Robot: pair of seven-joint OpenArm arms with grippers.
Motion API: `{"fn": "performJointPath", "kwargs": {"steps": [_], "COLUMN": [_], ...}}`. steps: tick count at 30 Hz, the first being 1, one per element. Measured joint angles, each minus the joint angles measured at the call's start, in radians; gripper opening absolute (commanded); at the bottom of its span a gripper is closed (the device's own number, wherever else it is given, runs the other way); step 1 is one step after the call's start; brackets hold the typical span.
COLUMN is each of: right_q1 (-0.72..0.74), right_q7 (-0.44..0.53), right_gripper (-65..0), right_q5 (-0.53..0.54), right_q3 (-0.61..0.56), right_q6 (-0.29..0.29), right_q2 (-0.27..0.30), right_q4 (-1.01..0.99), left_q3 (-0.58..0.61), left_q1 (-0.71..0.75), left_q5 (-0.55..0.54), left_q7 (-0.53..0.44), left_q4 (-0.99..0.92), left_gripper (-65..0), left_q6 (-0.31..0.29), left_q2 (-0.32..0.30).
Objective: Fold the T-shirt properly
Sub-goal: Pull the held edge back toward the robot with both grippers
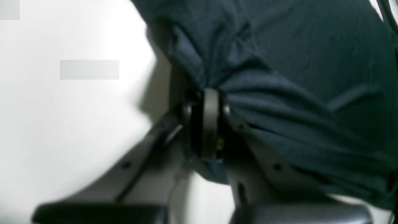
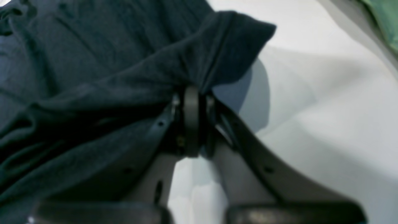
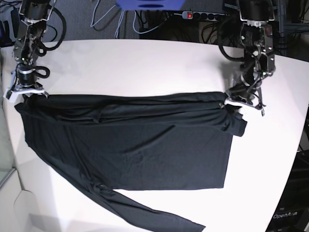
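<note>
- The T-shirt is spread over the white counter; bare counter is seen at 12 o'clock of the cloth, and a sleeve trails toward the 6 o'clock edge.
- The left end effector is pinched on the T-shirt's 3 o'clock top corner.
- The right end effector is pinched on the 9 o'clock top corner, near the counter edge.
- The top hem is held stretched between both.

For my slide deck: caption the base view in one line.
Both tools, left and right, pinch opposite ends of the black T-shirt, stretched across the white table.
</note>
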Motion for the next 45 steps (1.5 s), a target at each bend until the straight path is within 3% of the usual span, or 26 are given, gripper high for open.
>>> {"fn": "performJointPath", "kwargs": {"steps": [11, 19, 22, 25, 30, 45], "right_q1": [-0.219, -0.293, -0.32, -0.336, -0.352, -0.375], "right_q7": [0.065, 0.138, 0.173, 0.208, 0.224, 0.246], "right_gripper": [-65.0, -65.0, -65.0, -65.0, -65.0, -65.0], "right_q5": [-0.008, -0.009, -0.01, -0.011, -0.008, -0.007], "right_q3": [0.0, -0.002, -0.003, -0.003, 0.017, 0.028], "right_q6": [-0.003, -0.001, 0.0, 0.005, 0.08, 0.095], "right_q2": [-0.076, -0.078, -0.079, -0.093, -0.122, -0.153], "right_q4": [0.187, 0.2, 0.199, 0.196, 0.198, 0.201], "left_q3": [-0.002, -0.004, -0.001, -0.006, -0.005, -0.005], "left_q1": [0.1, 0.182, 0.211, 0.223, 0.257, 0.355], "left_q5": [0.01, 0.008, 0.003, 0.004, 0.001, 0.011], "left_q7": [0.0, -0.007, -0.003, -0.008, -0.015, 0.008], "left_q4": [0.1, 0.158, 0.166, 0.171, 0.177, 0.288], "left_gripper": [-65.0, -65.0, -65.0, -65.0, -65.0, -65.0], "left_q6": [0.011, 0.011, 0.0, 0.004, -0.001, 0.011], "left_q2": [-0.017, -0.017, -0.051, -0.063, -0.097, -0.119]}}
